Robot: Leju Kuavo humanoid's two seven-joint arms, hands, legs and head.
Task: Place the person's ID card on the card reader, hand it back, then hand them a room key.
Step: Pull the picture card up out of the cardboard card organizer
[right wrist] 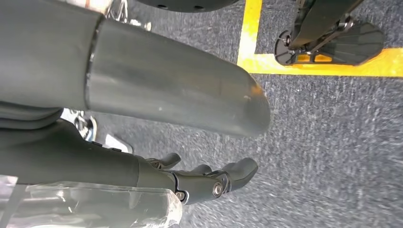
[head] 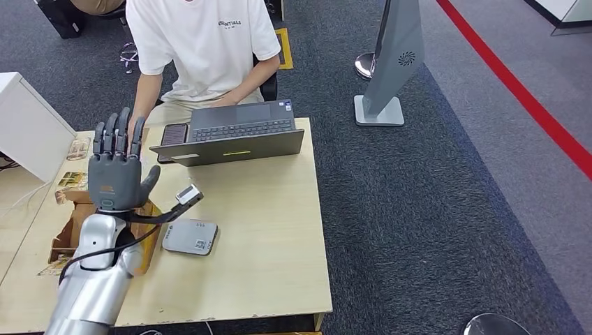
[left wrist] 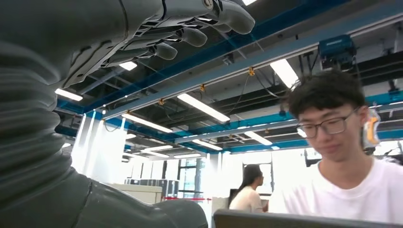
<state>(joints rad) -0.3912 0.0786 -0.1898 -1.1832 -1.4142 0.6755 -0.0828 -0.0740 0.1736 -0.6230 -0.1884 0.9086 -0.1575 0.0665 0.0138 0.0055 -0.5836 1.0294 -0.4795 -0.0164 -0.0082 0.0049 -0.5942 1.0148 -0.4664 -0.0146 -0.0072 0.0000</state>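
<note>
A flat grey card reader (head: 190, 236) lies on the wooden table (head: 269, 230), just right of my left forearm. My left hand (head: 115, 166) is raised above the table's left side with its fingers slightly curled and pointing upward, near the seated person (head: 202, 49) in a white T-shirt; it holds nothing. In the left wrist view the left hand (left wrist: 95, 47) arches overhead with bare fingers (left wrist: 190, 33), and the person (left wrist: 337, 156) faces it, looking down. My right hand (right wrist: 95, 159) hangs over dark carpet, its fingers loosely extended and holding nothing.
An open dark laptop (head: 234, 136) stands at the table's far edge before the person, with a dark phone (head: 174, 133) at its left. A brown cardboard holder (head: 73, 223) and printed leaflets (head: 72, 179) sit on the table's left. A white cabinet (head: 28, 125) adjoins at left.
</note>
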